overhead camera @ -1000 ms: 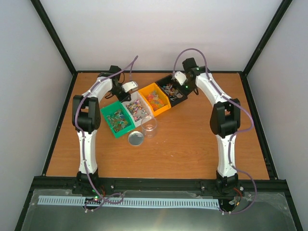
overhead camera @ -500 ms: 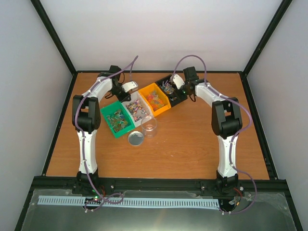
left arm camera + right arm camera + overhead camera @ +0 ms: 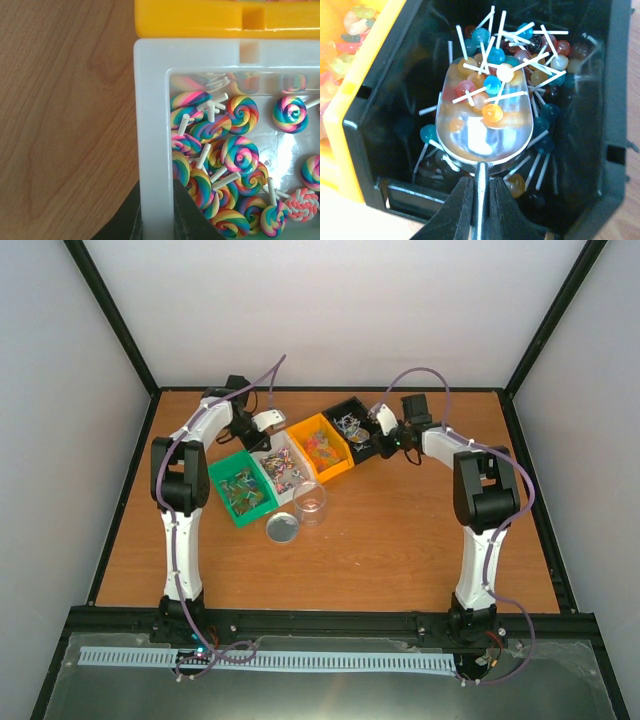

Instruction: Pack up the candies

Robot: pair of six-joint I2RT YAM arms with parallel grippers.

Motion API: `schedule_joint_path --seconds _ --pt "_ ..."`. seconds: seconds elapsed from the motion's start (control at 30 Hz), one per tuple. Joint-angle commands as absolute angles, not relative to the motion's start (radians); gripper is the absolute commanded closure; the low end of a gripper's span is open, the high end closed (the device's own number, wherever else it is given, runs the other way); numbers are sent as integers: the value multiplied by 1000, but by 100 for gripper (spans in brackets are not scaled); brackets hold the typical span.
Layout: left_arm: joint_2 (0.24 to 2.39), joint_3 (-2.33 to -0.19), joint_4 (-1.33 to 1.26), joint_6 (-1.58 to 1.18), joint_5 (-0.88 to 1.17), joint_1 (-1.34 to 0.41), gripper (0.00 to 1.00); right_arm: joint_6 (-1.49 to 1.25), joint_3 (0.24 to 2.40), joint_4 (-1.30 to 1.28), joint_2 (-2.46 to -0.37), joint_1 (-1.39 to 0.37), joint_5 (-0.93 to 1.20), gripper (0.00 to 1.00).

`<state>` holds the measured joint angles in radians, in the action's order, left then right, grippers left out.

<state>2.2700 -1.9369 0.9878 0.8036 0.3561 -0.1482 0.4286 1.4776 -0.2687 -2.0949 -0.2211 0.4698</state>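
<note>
Noted four small bins side by side in a slanted row toward the far side of the desk [image 3: 380, 540]: green bin [image 3: 215, 478], white bin [image 3: 150, 100], yellow bin [image 3: 200, 20], black bin [image 3: 600, 165]. Found candies [image 3: 492, 85] in all four: swirled rainbow lollipops on white sticks in the white bin, pale gummy-looking pieces in the yellow bin, small ball lollipops in blue, orange and red in the black bin. Cannot tell the kind in the green bin from above. Logged left gripper [image 3: 156, 200] clenched on the far end wall of the white bin, one finger outside over the bare desk, the other inside beside the lollipops. Logged right gripper [image 3: 480, 187] grasping the thin handle of a shiny scoop [image 3: 485, 130], bowl low inside the black bin and heaped with ball lollipops, sticks pointing every way. Saw clear jar [image 3: 311, 502] upright and uncovered on the desk just in front of the white and yellow bins, round silver lid [image 3: 282, 529] lying flat close beside it, toward the green bin.
</note>
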Motion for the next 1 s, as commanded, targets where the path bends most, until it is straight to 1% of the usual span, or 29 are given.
schedule_joint_path --seconds 0.0,0.13,0.47,0.63,0.7,0.73,0.87,0.97 --pt "2279 -1993 1051 889 375 -137 89 406 1412 -152 -2030 -207 557 97" --pt "2283 -1989 1056 896 379 -135 88 391 1426 -150 -2041 -198 567 97" --pt "2284 -1997 1068 889 374 -132 82 356 1356 -68 -1997 -159 624 97" --pt "2287 -2007 1072 868 349 -128 75 351 1333 -65 -1976 -142 630 97" --pt "2282 -2011 1075 862 343 -124 69 359 1314 -69 -1961 -134 635 97" --pt "2280 -2014 1075 859 343 -121 63 368 1306 -73 -1955 -131 636 97" --pt "2272 -2024 1088 853 353 -114 50 404 1277 -81 -1925 -122 644 97" --pt "2271 -2035 1103 849 362 -111 35 422 1255 -77 -1909 -117 648 97"
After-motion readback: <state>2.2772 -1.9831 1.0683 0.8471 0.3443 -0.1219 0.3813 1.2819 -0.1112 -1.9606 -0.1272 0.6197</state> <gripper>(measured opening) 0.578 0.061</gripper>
